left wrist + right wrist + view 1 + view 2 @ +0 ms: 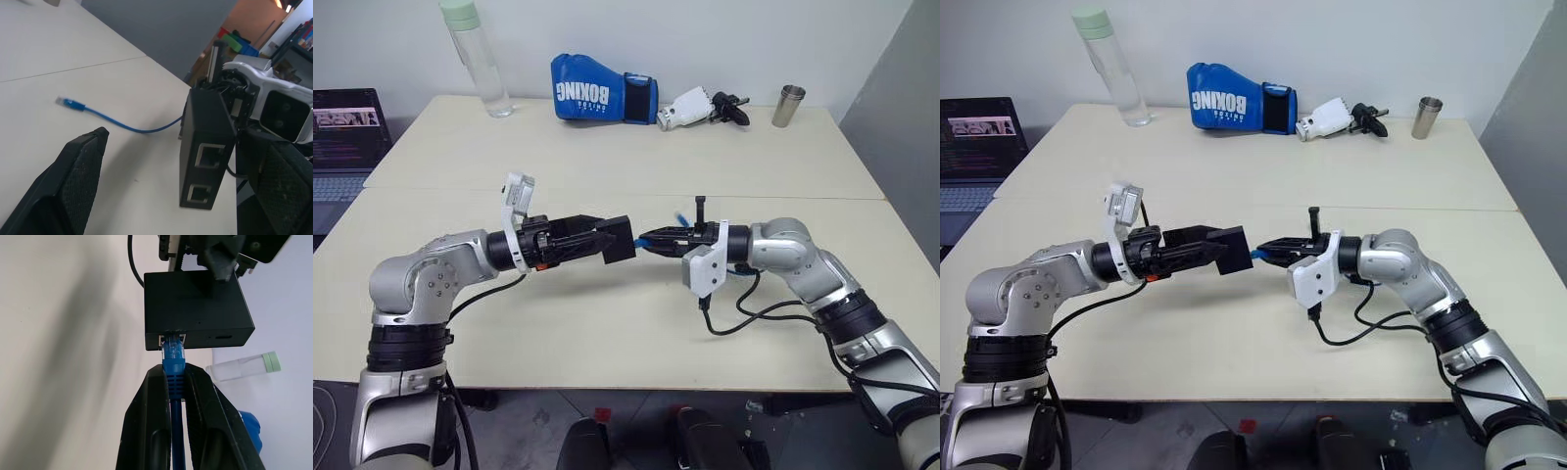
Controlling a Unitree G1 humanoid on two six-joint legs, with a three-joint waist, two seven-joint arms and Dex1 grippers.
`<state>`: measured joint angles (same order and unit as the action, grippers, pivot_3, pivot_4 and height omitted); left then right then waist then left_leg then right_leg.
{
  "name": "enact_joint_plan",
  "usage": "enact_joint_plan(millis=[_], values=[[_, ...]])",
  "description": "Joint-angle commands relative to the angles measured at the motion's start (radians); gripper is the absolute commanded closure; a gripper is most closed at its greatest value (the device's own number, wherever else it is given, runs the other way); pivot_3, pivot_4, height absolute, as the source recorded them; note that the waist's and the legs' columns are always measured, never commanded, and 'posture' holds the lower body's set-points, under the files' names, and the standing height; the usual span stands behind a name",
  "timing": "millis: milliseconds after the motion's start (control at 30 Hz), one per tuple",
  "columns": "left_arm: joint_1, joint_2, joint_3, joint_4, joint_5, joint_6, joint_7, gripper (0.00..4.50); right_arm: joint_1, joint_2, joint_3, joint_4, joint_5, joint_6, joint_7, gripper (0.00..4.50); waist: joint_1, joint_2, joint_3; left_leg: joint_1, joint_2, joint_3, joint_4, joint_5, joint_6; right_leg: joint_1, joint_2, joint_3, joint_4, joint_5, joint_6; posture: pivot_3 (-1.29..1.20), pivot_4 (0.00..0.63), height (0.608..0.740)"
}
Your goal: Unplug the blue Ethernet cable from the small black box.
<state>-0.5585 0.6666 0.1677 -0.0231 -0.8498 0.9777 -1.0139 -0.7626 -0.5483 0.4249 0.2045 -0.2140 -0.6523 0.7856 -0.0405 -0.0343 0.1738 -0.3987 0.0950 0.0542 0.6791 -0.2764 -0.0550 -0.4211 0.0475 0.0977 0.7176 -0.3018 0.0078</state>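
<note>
Above the near half of the cream table (607,323), the two arms meet nose to nose, both held off the surface. The left gripper (607,240) points toward the right one and has the small black box (620,240) loose between its widely spread fingers (68,191); in the left wrist view the box (203,152) stands on edge against one finger, with two empty ports on the face that shows.

The right gripper (651,238) points back at it with its fingers (146,431) closed on the blue Ethernet cable (174,377), pinching the boot just behind the plug. In the right wrist view the plug is seated in a port on the side of the box (195,308), so the cable is still plugged in. The rest of the cord (127,126) droops away from the box and its free end, with another blue plug, lies on the table.

Along the far edge of the table stand a clear water bottle with a pale green cap (478,59), a blue boxing glove (602,90), a spare white and black gripper part (703,106) and a metal cup (788,105). An open laptop (347,142) sits on a lower surface beyond the table's left side.
</note>
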Motion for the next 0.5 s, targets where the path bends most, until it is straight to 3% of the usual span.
enact_joint_plan(millis=[33, 500], values=[[-0.001, 0.009, 0.027, -0.054, -0.035, 0.009, -0.001, 0.00, -0.026, 0.009, -0.017, 0.001, 0.016, -0.004, 0.016, 4.38, 0.000, 0.000, 0.000, 0.000, 0.000, 0.000, 0.000, 0.000, 0.000, 0.000, 0.000, 0.000, 0.000, 0.000, 0.000, 0.00, 0.150, 0.740], [0.027, -0.002, -0.004, -0.032, 0.003, -0.024, 0.004, 0.00, -0.023, 0.026, -0.047, 0.005, 0.065, 0.064, 0.051, 4.38, 0.000, 0.000, 0.000, 0.000, 0.000, 0.000, 0.000, 0.000, 0.000, 0.000, 0.000, 0.000, 0.000, 0.000, 0.000, 0.00, 0.150, 0.740]])
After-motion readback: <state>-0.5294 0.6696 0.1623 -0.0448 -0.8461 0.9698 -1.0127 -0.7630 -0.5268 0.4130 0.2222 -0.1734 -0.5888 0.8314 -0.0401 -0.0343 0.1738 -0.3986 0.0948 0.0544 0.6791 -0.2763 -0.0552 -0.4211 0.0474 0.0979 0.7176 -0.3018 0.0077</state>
